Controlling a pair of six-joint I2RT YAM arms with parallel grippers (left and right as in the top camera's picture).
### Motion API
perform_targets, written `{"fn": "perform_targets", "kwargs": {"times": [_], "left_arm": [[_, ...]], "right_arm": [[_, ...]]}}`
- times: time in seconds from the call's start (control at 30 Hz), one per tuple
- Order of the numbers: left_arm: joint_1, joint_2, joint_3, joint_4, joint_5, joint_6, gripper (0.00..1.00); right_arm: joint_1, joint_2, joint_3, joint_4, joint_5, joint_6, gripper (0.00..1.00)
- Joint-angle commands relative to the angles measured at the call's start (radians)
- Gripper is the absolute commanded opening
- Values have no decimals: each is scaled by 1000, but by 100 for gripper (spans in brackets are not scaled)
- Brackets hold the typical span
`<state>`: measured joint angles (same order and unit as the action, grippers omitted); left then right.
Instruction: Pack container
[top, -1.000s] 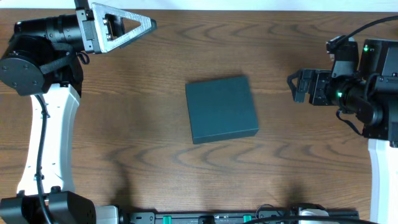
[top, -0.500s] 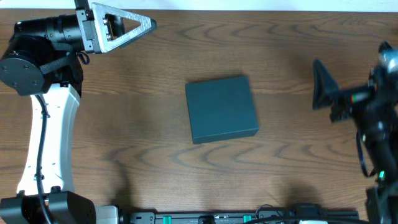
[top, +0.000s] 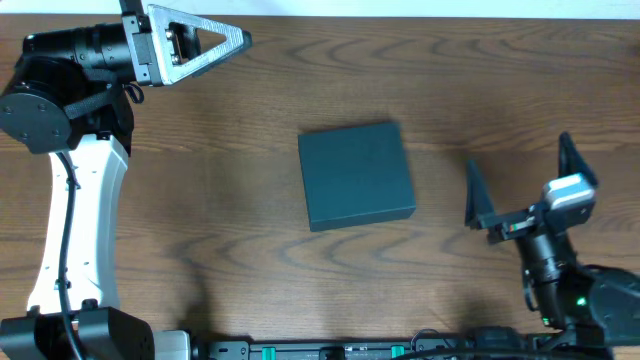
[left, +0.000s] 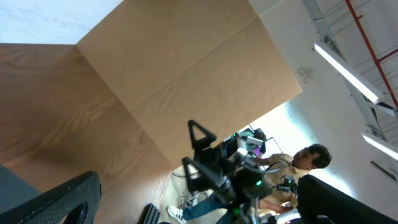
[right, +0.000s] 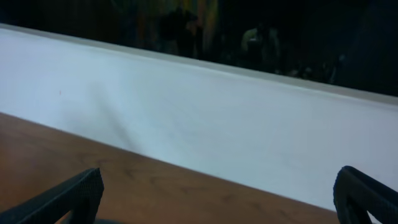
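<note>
Right end effector (top: 522, 185) has swung round, right of the container (top: 356, 175), spread wide (left end effector (top: 238, 40) likewise).

L claw (left: 199, 178) wide, brown panel (left: 186, 81), person (left: 309, 160)

Table (top: 250, 250): dark brown wood-grain top, matte, lit evenly from above, with soft shadows toward the near edge. A white strip (top: 400, 8) runs along the far edge.

Right wrist view: plain white wall (right: 199, 118) behind the tabletop. The band above it is too dim to make out.

Left wrist view: large tan cardboard panel (left: 186, 81) beyond the table. White ceiling with a lit tube light (left: 346, 71) and a red pipe (left: 364, 36). A dark-haired person (left: 314, 158) is in the distance.
</note>
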<state>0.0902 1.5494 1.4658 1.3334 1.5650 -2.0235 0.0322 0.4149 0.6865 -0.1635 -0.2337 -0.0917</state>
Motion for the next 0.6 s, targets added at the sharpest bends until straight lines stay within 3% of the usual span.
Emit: {"fn": "perform_targets", "kwargs": {"times": [0.0, 0.37, 0.57], "left_arm": [[5, -2, 11, 6, 2, -62, 99], [5, -2, 11, 6, 2, -62, 99], [5, -2, 11, 6, 3, -62, 99]], "right_arm": [[14, -54, -95, 47, -10, -11, 99], [14, -235, -424, 278, -10, -11, 99], [14, -293, -531, 307, -10, -11, 99]]}}
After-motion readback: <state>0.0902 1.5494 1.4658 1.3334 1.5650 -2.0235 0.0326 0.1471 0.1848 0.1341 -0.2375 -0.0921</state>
